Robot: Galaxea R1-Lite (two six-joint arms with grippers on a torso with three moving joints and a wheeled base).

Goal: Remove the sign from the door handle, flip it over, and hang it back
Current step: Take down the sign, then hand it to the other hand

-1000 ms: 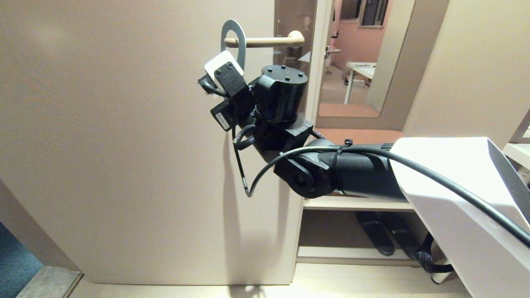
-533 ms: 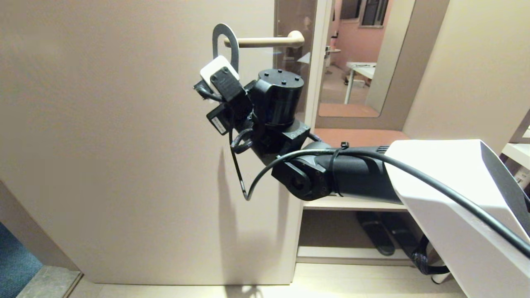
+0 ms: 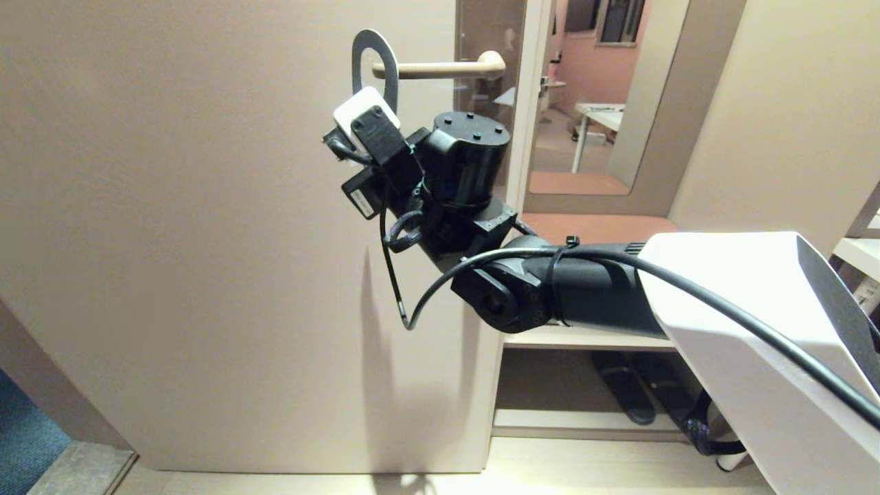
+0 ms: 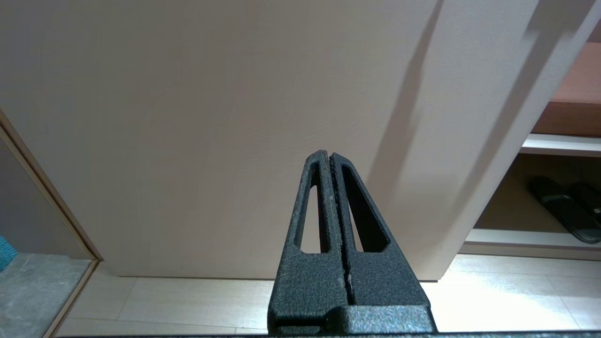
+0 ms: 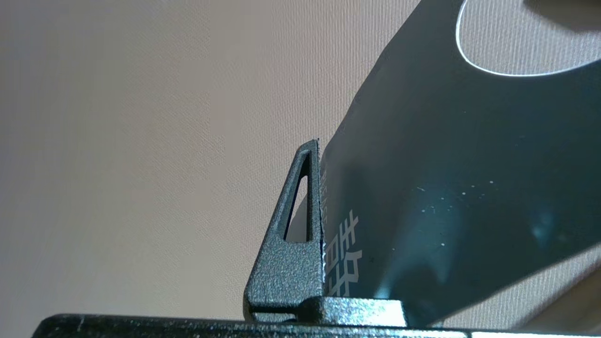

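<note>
The blue-grey sign (image 5: 446, 164) with white lettering is clamped edge-on in my right gripper (image 5: 322, 155), which is shut on it; only one finger (image 5: 291, 253) shows, the other is hidden behind the sign. In the head view only the sign's ring end (image 3: 373, 36) rises above the right wrist. The tip of the cream door handle (image 3: 447, 68) shows inside the hole, and I cannot tell whether the ring still hangs on it. My left gripper (image 4: 330, 153) is shut on nothing, low down and facing the door.
The beige door (image 3: 206, 240) fills the left and middle. A brown-grey backplate (image 3: 489, 27) carries the lever. To the right of the door's edge stands a shelf unit with a brown bench top (image 3: 598, 223) and dark slippers (image 3: 622, 392) beneath it.
My right gripper has carried the sign slightly to the left along the lever. The hole is still at the lever's tip. The left arm has not moved.
</note>
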